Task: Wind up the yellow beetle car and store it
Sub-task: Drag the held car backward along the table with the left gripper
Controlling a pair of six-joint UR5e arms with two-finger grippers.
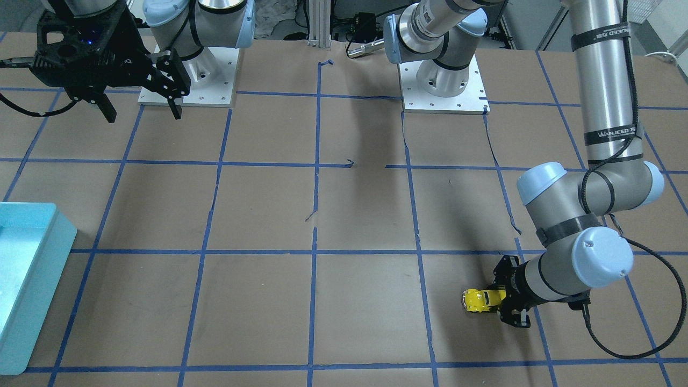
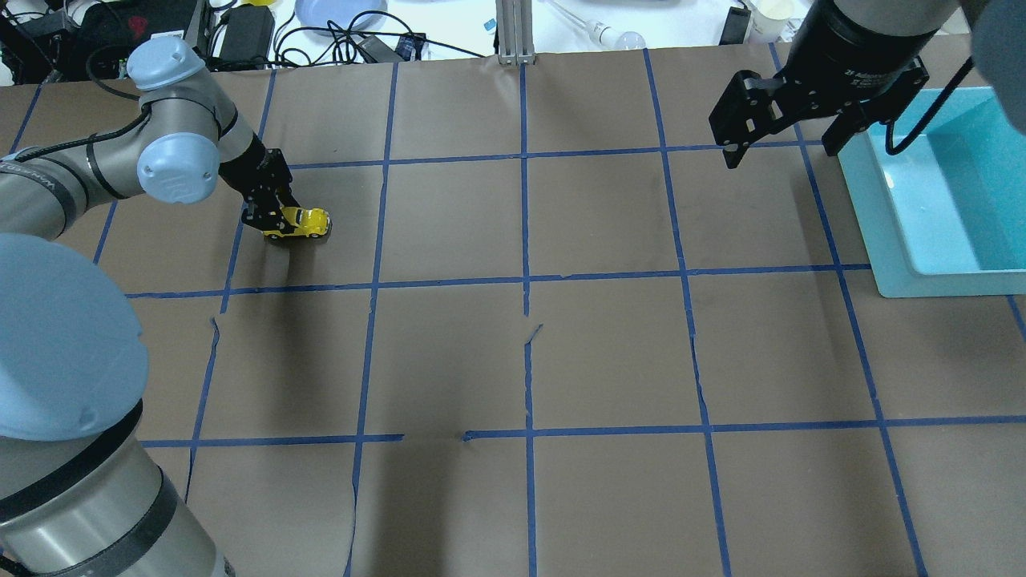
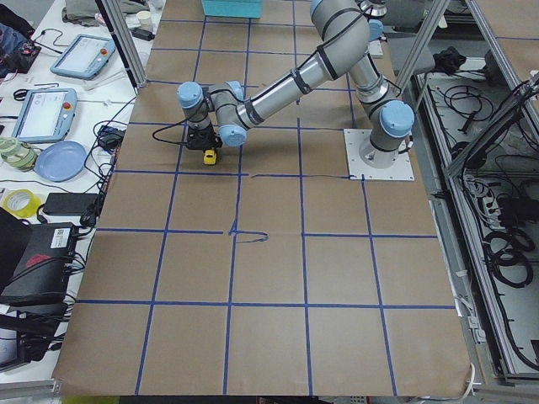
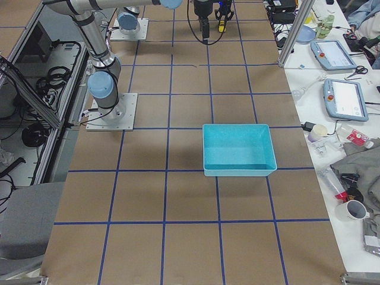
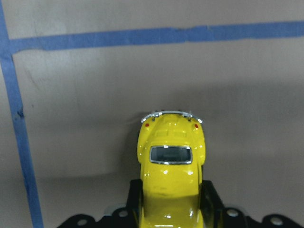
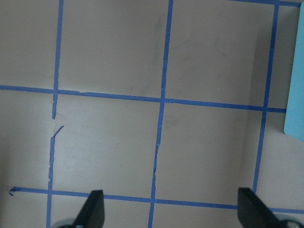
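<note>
The yellow beetle car (image 1: 478,300) (image 1: 497,299) sits low at the brown table, its silvery bumper pointing away from my left gripper. The left gripper is shut on the car's front half; in the left wrist view the car (image 5: 171,166) fills the lower middle, with the black fingers (image 5: 211,199) pressed against both its sides. The overhead view shows the car (image 2: 303,223) at the far left with the left gripper (image 2: 276,224) on it. My right gripper (image 2: 781,148) hangs open and empty above the table, beside the teal bin (image 2: 938,200). Its fingertips (image 6: 251,211) stand wide apart.
The teal bin (image 1: 27,279) stands on the table on my right side, also seen in the exterior right view (image 4: 237,148). Blue tape lines grid the brown paper cover. Cables, tablets and a plate lie beyond the far table edge (image 2: 337,20).
</note>
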